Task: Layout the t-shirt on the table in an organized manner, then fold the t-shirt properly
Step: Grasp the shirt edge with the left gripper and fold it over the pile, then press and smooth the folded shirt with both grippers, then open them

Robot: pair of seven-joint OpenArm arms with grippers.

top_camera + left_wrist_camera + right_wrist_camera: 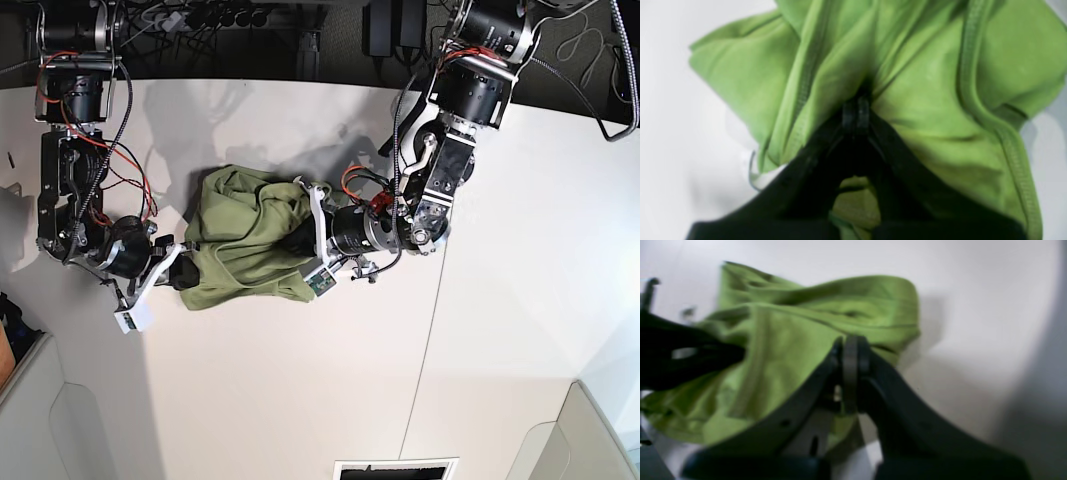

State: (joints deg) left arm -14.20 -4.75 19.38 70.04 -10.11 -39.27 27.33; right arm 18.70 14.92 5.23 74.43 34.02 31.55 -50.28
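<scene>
Your right gripper [850, 350] is clamped on the bunched t-shirt [245, 240] at its right hem; your left gripper [857, 111] pinches inner folds. The shirt sits crumpled near your edge of the table, a little right of centre. Pulling apart may drag several layers together, so it twists instead of spreading.

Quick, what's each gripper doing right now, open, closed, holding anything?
Left gripper: closed, pinching a fold of the crumpled olive-green cotton t-shirt.
Right gripper: closed on the t-shirt's edge.
</scene>
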